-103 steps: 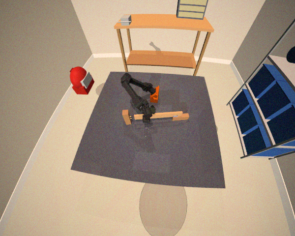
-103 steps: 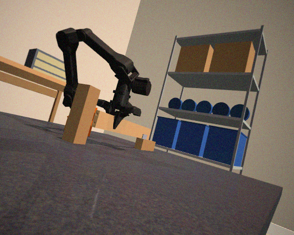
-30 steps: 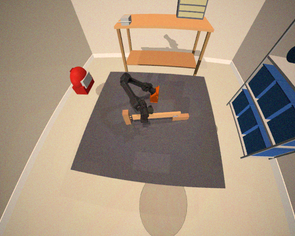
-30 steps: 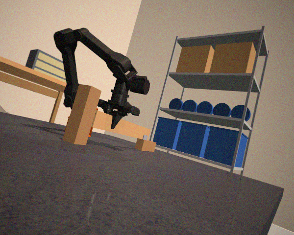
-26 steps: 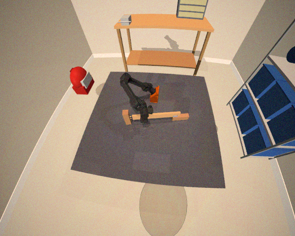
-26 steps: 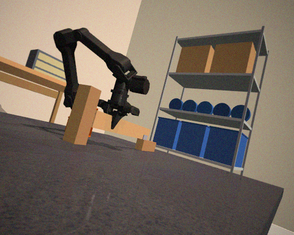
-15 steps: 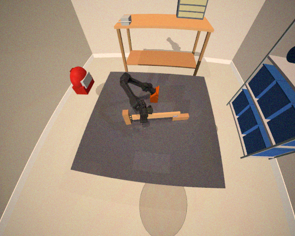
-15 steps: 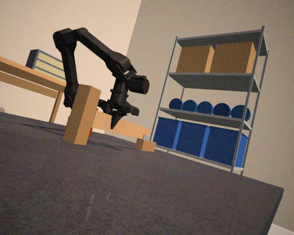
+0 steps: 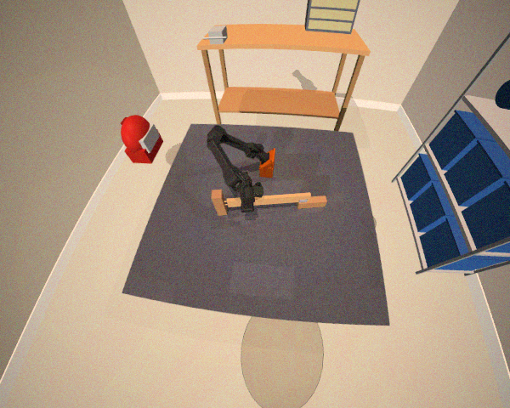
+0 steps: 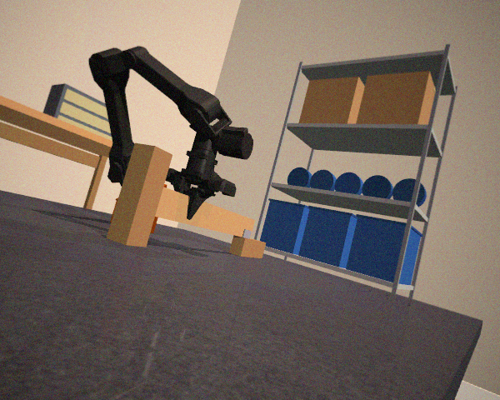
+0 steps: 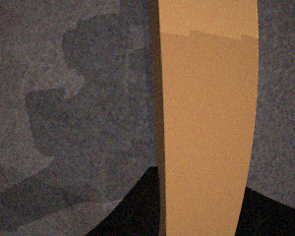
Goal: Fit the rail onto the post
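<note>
The long wooden rail (image 9: 281, 199) (image 10: 224, 217) (image 11: 208, 113) is held off the table. My gripper (image 9: 247, 205) (image 10: 192, 208) (image 11: 175, 173) is shut on it, nearer its post end, with one finger on each side. The short wooden post (image 9: 218, 203) (image 10: 140, 196) stands upright. In the top view, a narrow gap with the pegs (image 9: 225, 202) in it shows between the rail's end and the post. The exterior view hides this joint behind the post. The rail's far end is at the bracket (image 9: 303, 201) (image 10: 247, 233) on the footboard block (image 9: 315, 202) (image 10: 248, 248); its seating is unclear.
An orange bracket-shaped object (image 9: 267, 167) stands on the dark table top (image 9: 263, 246) (image 10: 242, 318) behind the rail, near the arm. The arm reaches over from behind. A workbench (image 9: 281, 36), a red object (image 9: 136, 136) and shelving (image 10: 357, 137) stand away from the table.
</note>
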You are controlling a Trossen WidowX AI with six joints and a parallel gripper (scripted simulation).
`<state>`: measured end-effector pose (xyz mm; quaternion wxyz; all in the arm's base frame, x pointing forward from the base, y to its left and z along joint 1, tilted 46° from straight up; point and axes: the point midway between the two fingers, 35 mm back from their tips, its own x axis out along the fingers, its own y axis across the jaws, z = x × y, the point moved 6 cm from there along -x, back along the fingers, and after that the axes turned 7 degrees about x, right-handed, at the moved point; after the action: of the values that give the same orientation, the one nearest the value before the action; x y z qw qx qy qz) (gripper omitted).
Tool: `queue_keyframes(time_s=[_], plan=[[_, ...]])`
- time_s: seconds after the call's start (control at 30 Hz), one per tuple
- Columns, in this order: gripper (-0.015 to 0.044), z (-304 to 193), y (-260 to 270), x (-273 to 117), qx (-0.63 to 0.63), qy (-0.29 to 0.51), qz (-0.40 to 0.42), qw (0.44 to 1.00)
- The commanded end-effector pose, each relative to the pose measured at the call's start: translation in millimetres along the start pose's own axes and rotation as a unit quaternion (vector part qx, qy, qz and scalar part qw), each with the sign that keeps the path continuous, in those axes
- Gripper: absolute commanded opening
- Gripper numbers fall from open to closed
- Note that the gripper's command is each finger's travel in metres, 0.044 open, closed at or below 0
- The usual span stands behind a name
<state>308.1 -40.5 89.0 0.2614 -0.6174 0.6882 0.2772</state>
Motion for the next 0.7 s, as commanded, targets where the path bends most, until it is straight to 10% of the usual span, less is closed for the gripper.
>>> queue_keyframes(time_s=[0.0,0.67], plan=[[0.0000,-1.8,-0.9,-2.5,-0.001,0.000,-0.004,1.000],[0.0000,-8.0,-1.4,-1.9,-0.001,0.000,-0.004,1.000]])
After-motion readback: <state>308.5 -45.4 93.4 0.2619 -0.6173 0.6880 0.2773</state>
